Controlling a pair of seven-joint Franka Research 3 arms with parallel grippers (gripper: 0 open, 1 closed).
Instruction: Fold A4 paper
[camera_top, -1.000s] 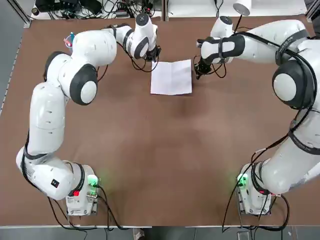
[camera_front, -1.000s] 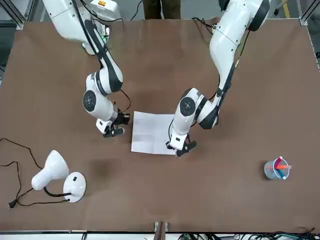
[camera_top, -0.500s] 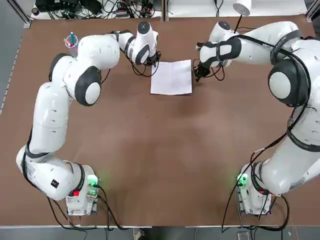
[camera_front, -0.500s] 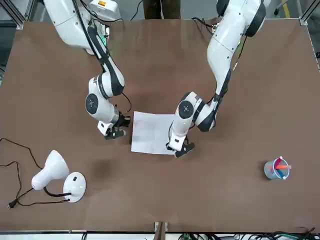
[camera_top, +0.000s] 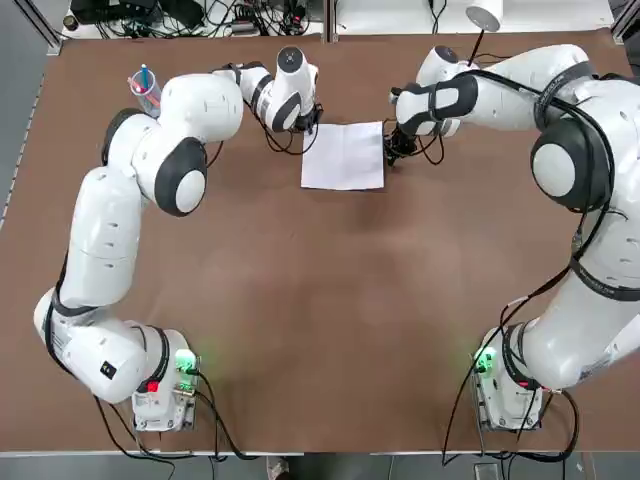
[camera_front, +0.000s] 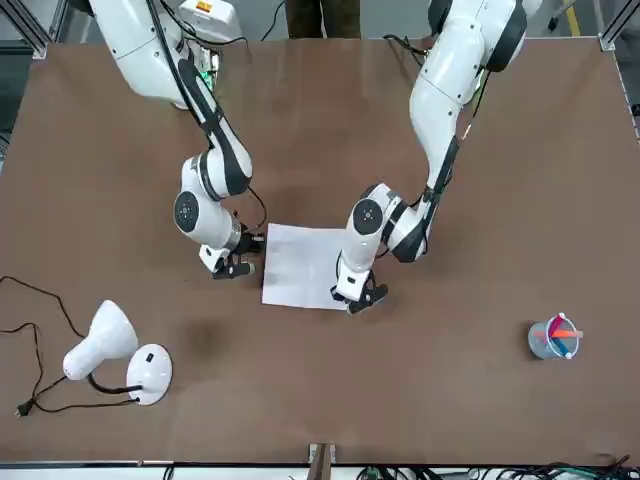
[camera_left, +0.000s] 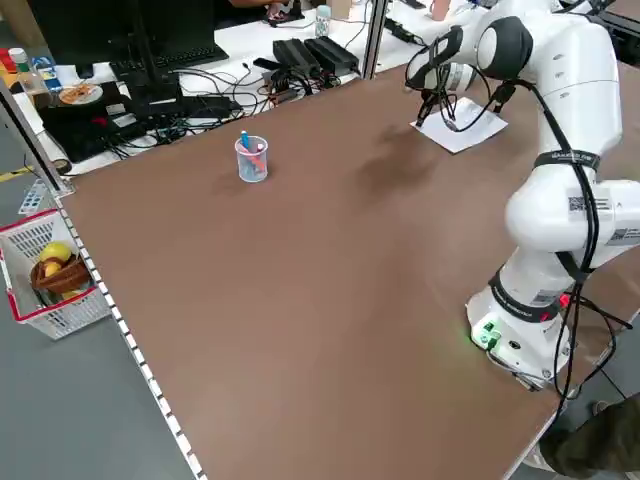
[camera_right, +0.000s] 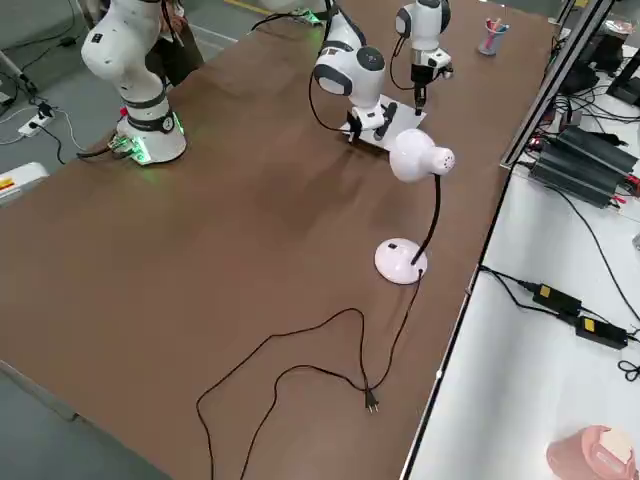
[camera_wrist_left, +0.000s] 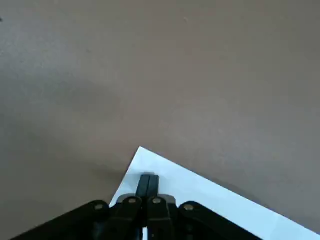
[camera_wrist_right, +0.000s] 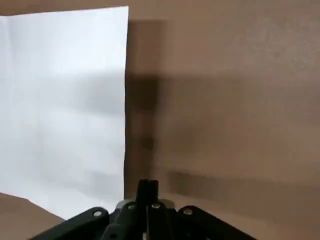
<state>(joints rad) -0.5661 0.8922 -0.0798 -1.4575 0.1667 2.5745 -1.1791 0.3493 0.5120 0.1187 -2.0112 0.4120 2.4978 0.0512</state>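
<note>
The white A4 paper (camera_top: 343, 155) lies flat on the brown table (camera_top: 320, 300) toward its far side, also seen in the front view as the paper (camera_front: 300, 265). My left gripper (camera_top: 311, 123) is shut, its tips down over the sheet's far left corner; in the left wrist view the joined fingertips (camera_wrist_left: 148, 183) rest over the paper (camera_wrist_left: 210, 200) near that corner. My right gripper (camera_top: 391, 152) is shut too, low at the sheet's right edge. In the right wrist view its fingertips (camera_wrist_right: 147, 188) stand just beside the paper (camera_wrist_right: 65, 100), over bare table.
A white desk lamp (camera_front: 110, 352) with its cable stands at the table's far right corner from the robot. A clear cup with pens (camera_top: 145, 88) sits at the far left. Cables and power bricks (camera_left: 300, 55) lie beyond the far edge.
Both grippers have edged closer to the paper, the left onto its far left corner and the right up to its right edge. The sheet itself has not moved.
</note>
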